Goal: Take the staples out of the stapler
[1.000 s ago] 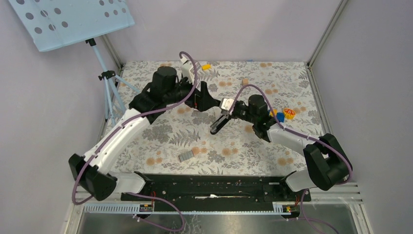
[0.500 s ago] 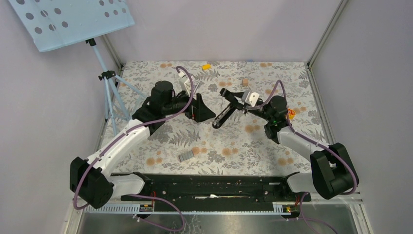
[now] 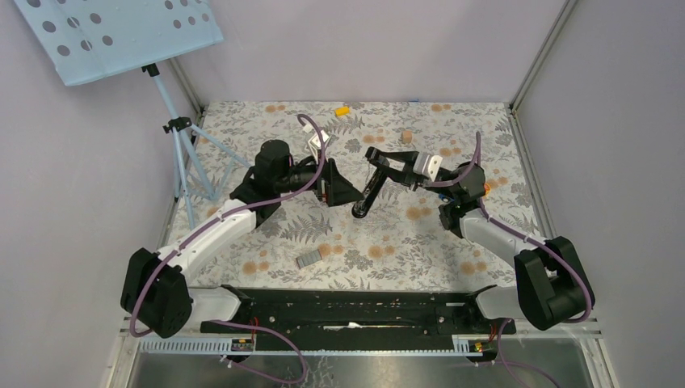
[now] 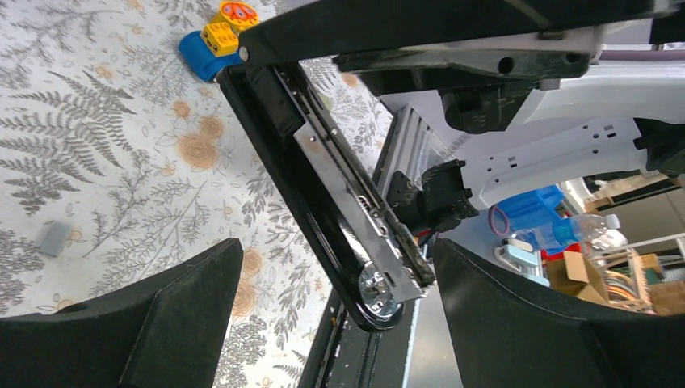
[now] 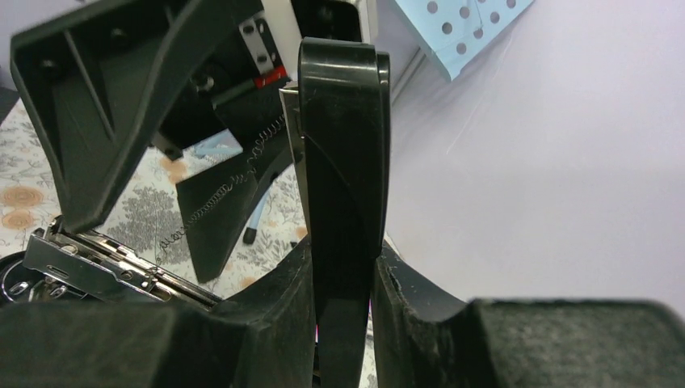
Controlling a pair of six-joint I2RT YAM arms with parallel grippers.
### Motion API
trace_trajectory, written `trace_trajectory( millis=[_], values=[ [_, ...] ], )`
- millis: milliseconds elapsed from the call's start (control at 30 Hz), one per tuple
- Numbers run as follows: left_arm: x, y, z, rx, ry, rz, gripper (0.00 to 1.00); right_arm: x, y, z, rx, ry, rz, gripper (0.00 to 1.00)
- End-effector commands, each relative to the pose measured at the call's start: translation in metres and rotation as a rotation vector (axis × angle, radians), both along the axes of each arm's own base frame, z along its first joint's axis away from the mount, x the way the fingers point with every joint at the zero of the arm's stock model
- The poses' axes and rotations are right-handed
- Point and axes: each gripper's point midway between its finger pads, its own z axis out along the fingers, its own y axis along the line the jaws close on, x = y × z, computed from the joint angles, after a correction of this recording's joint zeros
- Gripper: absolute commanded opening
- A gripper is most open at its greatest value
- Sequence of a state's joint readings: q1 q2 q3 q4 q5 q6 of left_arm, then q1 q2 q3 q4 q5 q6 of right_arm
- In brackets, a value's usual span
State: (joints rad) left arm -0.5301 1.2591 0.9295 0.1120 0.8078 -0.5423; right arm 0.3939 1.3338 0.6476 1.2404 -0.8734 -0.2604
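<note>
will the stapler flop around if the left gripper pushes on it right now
Likely: the right gripper clamps only one arm of the stapler, so the hinged rail arm hangs free and could swing. Each arm itself looks stiff.

Plain pale lilac walls enclose a table covered in a grey fern-and-flower print, with an aluminium post rising at its far right corner. A light-blue perforated music stand stands at the far left. The light is soft and even.
</note>
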Motion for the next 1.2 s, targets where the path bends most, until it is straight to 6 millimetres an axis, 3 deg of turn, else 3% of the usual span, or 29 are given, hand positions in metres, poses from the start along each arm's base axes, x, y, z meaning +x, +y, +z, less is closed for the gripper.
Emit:
trace_trajectory(
  millis=[0,167,333,467,733,933,1167],
  values=[
    [-0.005,-0.01,0.006,-0.073,-0.015,-0.062,0.92,-0.016,-0.001,0.06,0.112,-0.185,0.043,0.0],
    [-0.008,-0.019,-0.006,-0.068,0.015,-0.083,0.88,-0.017,-0.001,0.064,0.145,-0.181,0.057,0.0],
    [-0.01,-0.023,-0.021,-0.056,0.05,-0.098,0.66,-0.015,-0.001,0.068,0.165,-0.166,0.051,0.0],
    [-0.012,-0.023,-0.027,-0.059,0.054,-0.105,0.58,-0.008,-0.004,0.074,0.206,-0.125,0.025,0.0],
    [-0.008,-0.025,-0.05,-0.005,0.063,-0.08,0.72,0.005,-0.008,0.089,0.338,0.074,0.025,0.0],
    [-0.001,-0.029,-0.059,0.008,0.066,-0.058,0.74,0.008,-0.011,0.097,0.439,0.24,0.053,0.0],
    [0.012,-0.031,-0.054,-0.002,0.04,-0.006,0.79,0.02,-0.012,0.092,0.534,0.508,0.065,0.0]
  ],
)
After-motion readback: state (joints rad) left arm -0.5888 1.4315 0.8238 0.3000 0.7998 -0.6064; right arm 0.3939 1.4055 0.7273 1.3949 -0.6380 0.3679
